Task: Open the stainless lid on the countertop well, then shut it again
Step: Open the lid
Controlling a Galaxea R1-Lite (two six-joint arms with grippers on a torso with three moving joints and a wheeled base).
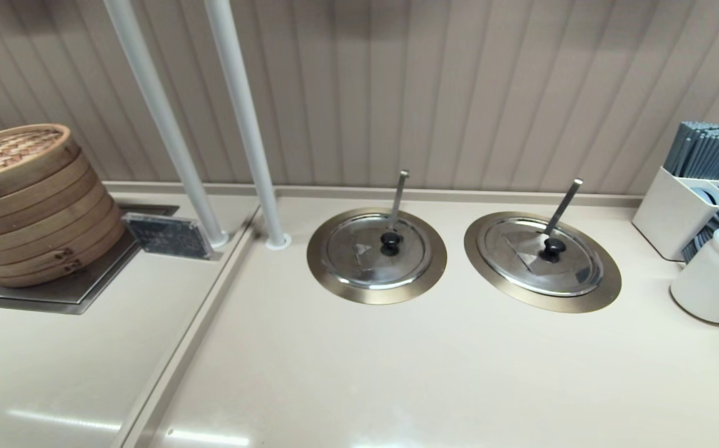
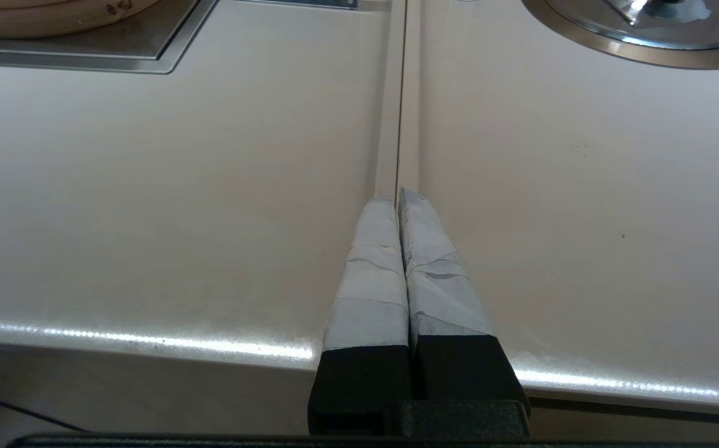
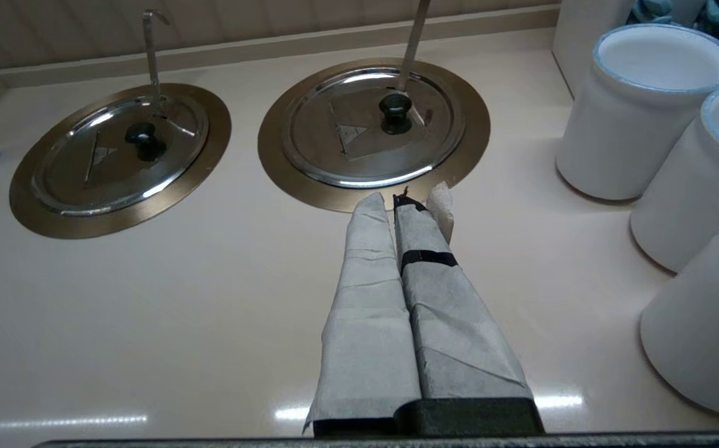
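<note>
**Lid shut, both claws closed and empty, right one on the move**

Lid not yet opened. Stainless lid [image 3: 373, 127] sits flat on the countertop well [image 3: 284, 158], straight ahead of the right claw [image 3: 404, 205] and close beyond its tips; black knob [image 3: 395, 113] is further on, at the lid's middle. Ladle handle [image 3: 413, 43] rises just behind the knob. Twin lid [image 3: 121, 154] lies off to the side, well apart from the claw; leave it alone.

Doing it well, as I judge it: spread the fingers first, come over the knob from above, stay on the near side so the ladle handle is not knocked, pinch the knob squarely, lift gently since polished steel may slip or swing on the hinged wedge panel. Lower slowly to avoid a clang.

Right claw: fingers pressed together, holding nothing, moving over the bench [image 3: 147, 323], touching no lid. White cups [image 3: 639, 112] stand beside it; mind them.

Left claw [image 2: 399, 198]: fingers pressed together, empty, parked over the bench seam [image 2: 399, 93], well short of the twin well's rim [image 2: 583, 43].
</note>
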